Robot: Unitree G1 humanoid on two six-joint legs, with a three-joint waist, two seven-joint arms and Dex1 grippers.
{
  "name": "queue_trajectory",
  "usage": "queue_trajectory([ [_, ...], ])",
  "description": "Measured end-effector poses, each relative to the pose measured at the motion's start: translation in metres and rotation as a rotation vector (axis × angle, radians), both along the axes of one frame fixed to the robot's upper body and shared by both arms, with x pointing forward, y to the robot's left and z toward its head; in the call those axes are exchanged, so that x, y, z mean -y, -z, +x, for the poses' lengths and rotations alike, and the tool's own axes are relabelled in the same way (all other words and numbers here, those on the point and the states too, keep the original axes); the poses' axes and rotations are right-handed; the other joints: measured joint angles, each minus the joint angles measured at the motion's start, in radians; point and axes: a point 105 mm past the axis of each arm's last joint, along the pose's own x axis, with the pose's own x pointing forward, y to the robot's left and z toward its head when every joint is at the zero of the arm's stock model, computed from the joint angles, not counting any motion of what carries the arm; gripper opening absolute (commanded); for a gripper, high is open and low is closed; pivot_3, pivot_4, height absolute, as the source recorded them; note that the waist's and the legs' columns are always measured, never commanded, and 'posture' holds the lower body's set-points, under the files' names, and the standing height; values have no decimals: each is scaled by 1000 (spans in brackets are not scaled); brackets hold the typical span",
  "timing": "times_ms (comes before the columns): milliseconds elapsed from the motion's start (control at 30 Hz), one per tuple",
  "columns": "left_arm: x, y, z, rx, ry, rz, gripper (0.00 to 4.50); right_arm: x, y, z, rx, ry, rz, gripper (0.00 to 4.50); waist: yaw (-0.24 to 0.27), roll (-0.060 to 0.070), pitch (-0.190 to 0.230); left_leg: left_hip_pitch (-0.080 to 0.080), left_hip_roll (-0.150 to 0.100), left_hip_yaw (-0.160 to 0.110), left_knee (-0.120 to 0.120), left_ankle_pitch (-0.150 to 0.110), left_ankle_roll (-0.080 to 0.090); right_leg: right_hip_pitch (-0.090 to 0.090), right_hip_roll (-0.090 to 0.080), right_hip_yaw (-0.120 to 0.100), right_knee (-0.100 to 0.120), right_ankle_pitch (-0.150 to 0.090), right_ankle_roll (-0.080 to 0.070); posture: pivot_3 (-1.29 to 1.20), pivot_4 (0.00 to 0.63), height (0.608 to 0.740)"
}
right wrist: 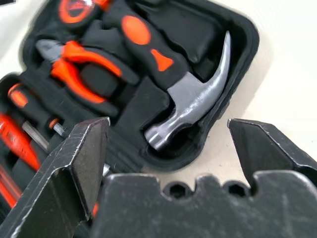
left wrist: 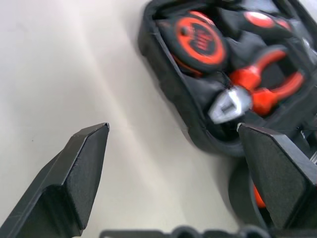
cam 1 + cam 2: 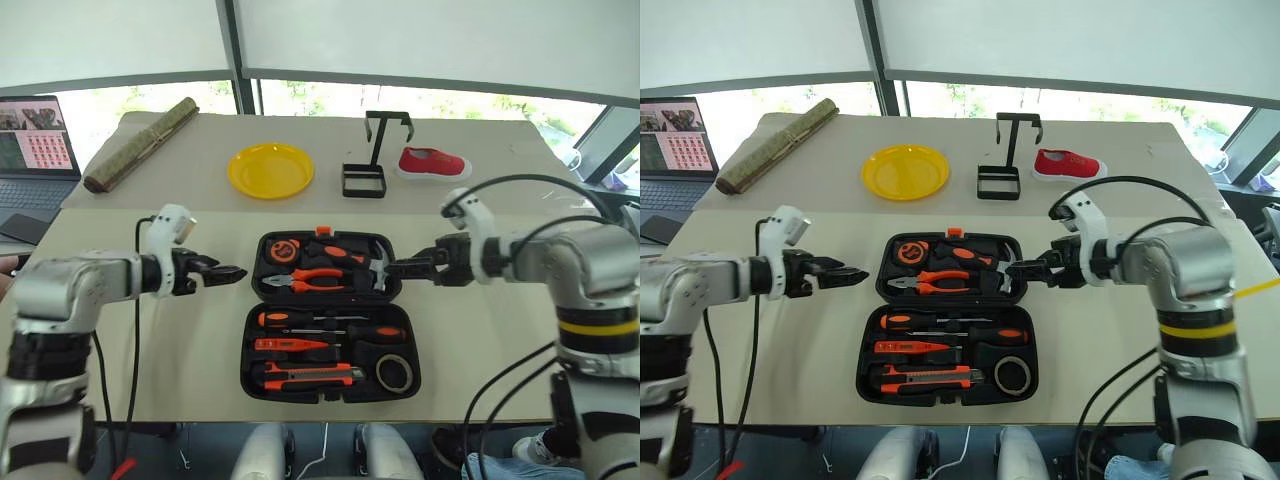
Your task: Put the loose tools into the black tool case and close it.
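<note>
The black tool case (image 3: 249,370) lies open and flat on the table in front of me, its orange latch (image 3: 322,231) at the far edge. In its near half lie the utility knife (image 3: 310,376), two screwdrivers (image 3: 300,319) (image 3: 375,333), the slim tester (image 3: 290,345) and the tape roll (image 3: 394,373). Pliers (image 3: 318,279), a hammer (image 1: 198,104) and a tape measure (image 2: 200,42) sit in the far half. My left gripper (image 3: 235,272) hovers open just left of the far half. My right gripper (image 3: 395,267) hovers open at that half's right edge, over the hammer head. Neither holds anything.
Behind the case stand a yellow plate (image 3: 270,170), a black wire stand (image 3: 365,178) and a red shoe (image 3: 432,161) on a white sheet. A rolled bamboo mat (image 3: 140,145) lies at the far left, beside a laptop (image 3: 35,150).
</note>
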Motion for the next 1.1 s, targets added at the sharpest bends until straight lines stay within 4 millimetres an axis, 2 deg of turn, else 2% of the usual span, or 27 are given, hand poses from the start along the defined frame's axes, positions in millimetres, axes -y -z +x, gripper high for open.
queue_trajectory([
  [133,2,5,5,-20,-27,54,4500,11,14,8,-37,91,-61,4489,-3,0,0,0,0,0,-1,0,-1,0,0,0,-2,0,0,0,150,740],
  [267,4,13,6,-35,-48,60,4500,9,23,11,-56,118,-86,3398,-10,0,0,-1,0,0,-1,0,-1,-1,0,0,-2,0,0,0,150,740],
  [367,5,14,6,-28,-53,67,3723,8,26,10,-66,119,-108,2330,-16,0,0,0,0,0,-1,0,-1,0,0,0,-2,0,0,0,150,740],
  [400,7,14,5,-26,-49,66,3259,7,28,8,-69,112,-112,1918,-17,0,0,0,0,0,-1,0,0,0,0,0,-2,0,0,0,150,740],
  [467,11,14,5,-28,-38,59,2660,3,28,7,-72,99,-108,1385,-16,0,0,0,0,0,-1,0,0,1,0,0,-2,0,0,0,150,740],
  [500,12,15,4,-30,-34,57,2145,2,28,7,-73,95,-106,882,-16,0,0,0,0,0,0,0,0,1,0,0,-2,0,0,0,150,740],
  [600,17,15,4,-29,-17,46,1283,-2,28,6,-75,87,-97,82,-14,0,0,3,0,0,0,0,0,3,-1,0,-2,0,0,0,150,740],
  [633,19,15,4,-30,-10,40,777,-2,28,7,-76,90,-93,0,-13,0,0,5,0,0,0,0,0,4,-1,0,-3,0,0,0,150,740],
  [733,19,15,3,-36,-11,24,11,-3,29,8,-84,102,-75,0,-13,0,0,8,0,0,-1,0,-1,5,-1,1,-2,0,0,0,150,740],
  [967,12,15,7,3,-76,-94,11,-7,27,10,2,93,32,0,-21,0,0,7,1,0,-1,3,-2,2,0,2,0,1,-3,0,150,740],
  [1033,9,12,8,66,-88,-154,11,-8,21,13,95,67,48,0,-21,0,0,4,1,0,-1,4,-3,-1,0,2,0,1,-3,0,150,740],
  [1100,4,5,5,213,-60,-198,11,-8,6,16,263,22,68,0,-23,0,0,1,1,0,-2,4,-3,-3,0,2,-1,2,-3,0,150,740],
])
